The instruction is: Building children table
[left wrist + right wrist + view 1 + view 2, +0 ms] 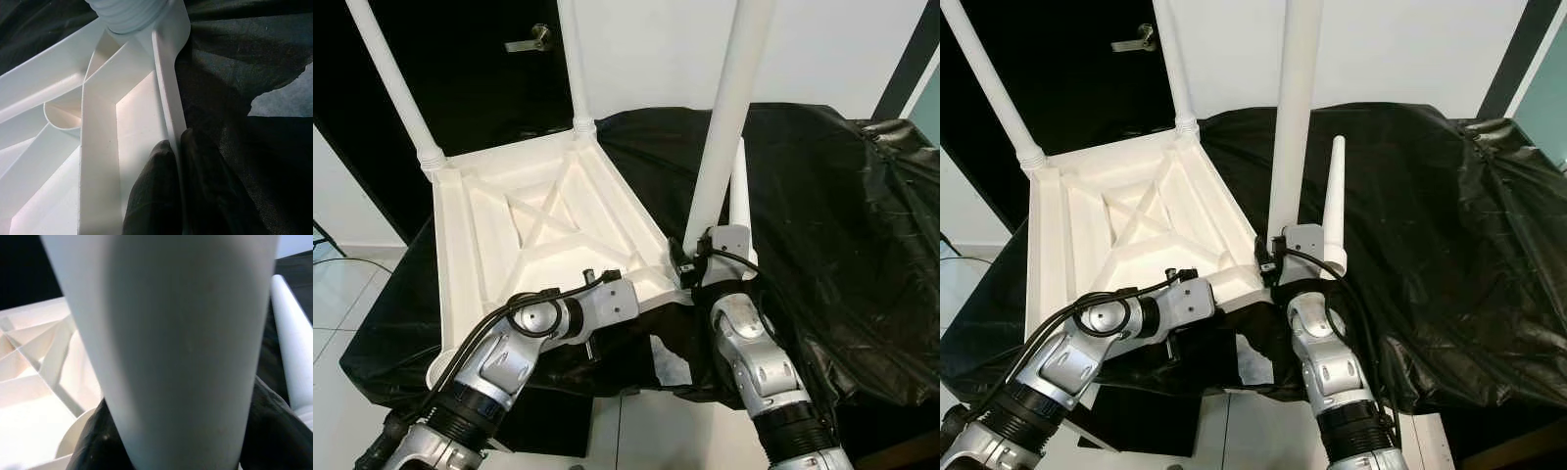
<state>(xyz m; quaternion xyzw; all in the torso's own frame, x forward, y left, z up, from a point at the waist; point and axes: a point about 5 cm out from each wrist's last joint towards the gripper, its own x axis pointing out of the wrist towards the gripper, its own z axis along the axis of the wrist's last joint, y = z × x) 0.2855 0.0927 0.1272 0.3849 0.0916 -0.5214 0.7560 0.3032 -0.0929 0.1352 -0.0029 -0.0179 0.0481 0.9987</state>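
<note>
White plastic tabletop [524, 220], upside down on a bench draped in black sheet [842, 215], ribbed underside up. Head views: two legs [396, 83] screwed into the far corners, long axes rising up and slightly outward. A third leg [724, 127] stands near-vertical at the near right corner; a fourth, shorter-looking leg [1334, 201] lies flat on the sheet just beside it, tip pointing away. Right claw [690, 259] sits at the base of the third leg; left claw [641, 284] reaches to the tabletop's near edge.

Left wrist view: left claw clenched on the tabletop's thin edge rim [166, 98], one finger [151, 191] each side; threaded leg base above.

Right wrist view: right claw's black fingers [98, 440] wrap the third leg's shaft, grasping it.
</note>
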